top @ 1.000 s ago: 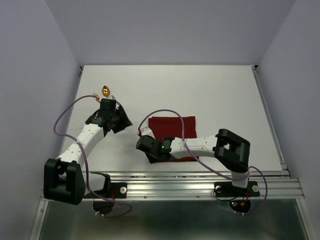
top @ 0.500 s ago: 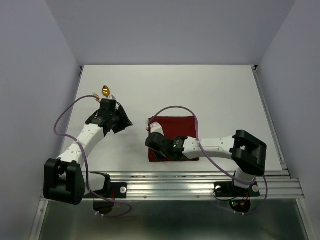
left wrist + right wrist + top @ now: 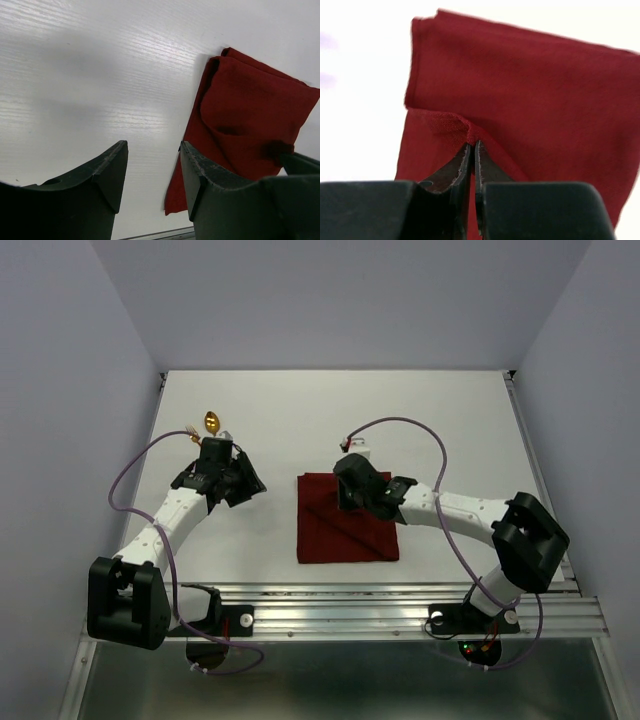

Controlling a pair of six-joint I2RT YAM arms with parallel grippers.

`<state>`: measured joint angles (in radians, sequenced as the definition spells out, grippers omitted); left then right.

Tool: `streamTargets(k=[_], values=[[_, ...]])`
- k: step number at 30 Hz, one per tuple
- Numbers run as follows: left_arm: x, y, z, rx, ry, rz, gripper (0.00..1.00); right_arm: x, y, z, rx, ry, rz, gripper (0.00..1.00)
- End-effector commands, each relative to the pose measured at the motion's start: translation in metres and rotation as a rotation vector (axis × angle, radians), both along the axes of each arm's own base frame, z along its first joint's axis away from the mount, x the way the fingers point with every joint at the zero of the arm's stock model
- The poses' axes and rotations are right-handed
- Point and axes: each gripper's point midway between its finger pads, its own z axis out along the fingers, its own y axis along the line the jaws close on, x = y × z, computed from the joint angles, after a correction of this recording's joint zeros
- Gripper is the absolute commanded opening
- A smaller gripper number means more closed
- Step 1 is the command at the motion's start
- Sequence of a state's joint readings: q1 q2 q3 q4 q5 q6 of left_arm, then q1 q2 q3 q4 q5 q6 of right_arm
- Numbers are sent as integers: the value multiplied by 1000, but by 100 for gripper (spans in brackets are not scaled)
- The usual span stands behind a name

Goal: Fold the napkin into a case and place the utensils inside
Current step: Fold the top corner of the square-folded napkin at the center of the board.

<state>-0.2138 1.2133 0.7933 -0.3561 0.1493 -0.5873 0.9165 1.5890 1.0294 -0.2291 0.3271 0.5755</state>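
We see a big white table (image 3: pixel 450 410) with grey walls around it. Two arms are fixed at the near edge of the table. The left arm (image 3: pixel 165 520) reaches up toward the far left part of the table. The right arm (image 3: pixel 450 510) bends in from the right and reaches toward the middle.

The dark red napkin (image 3: pixel 340 535) lies on the table near the front edge, about in the middle. It is folded, so it has more than one layer. In the top view a crease runs slanting across it. In the left wrist view one corner looks soft and rounded.

The right gripper (image 3: pixel 472 145) is over the far part of the napkin. Its two fingers are squeezed together on a small bit of the top layer, and the cloth puckers up where they pinch it.

The left gripper (image 3: pixel 152 150) is well apart from the napkin, off to its left. Its fingers are spread apart and we see nothing between them, only bare table below.

The gold spoon (image 3: pixel 212 422) lies on the table just past the left arm's wrist. The gold fork (image 3: pixel 190 431) is just beside the spoon, on its left. Both are well apart from the napkin, and no fingers touch them.
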Motion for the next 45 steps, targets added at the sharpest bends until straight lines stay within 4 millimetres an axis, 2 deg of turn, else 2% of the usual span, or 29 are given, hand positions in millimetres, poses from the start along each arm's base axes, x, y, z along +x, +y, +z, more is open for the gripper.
streamTargets(k=[1, 5, 11, 17, 27, 36, 45], values=[[4, 1, 7, 5, -31, -10, 57, 29, -13, 20, 77, -59, -63, 1], [3, 3, 8, 16, -28, -12, 56, 56, -43, 19, 87, -57, -158, 1], [2, 3, 6, 20, -24, -19, 57, 75, -68, 6, 135, 1, -290, 1], [3, 2, 5, 21, -21, -23, 56, 78, -76, -12, 134, 62, -362, 1], [3, 1, 0, 18, -7, -33, 56, 81, -79, -12, 121, 74, -408, 1], [3, 0, -1, 17, -5, -36, 56, 80, -93, -18, 61, 84, -475, 1], [4, -1, -3, 19, -1, -41, 56, 80, -93, -20, 56, 92, -479, 1]])
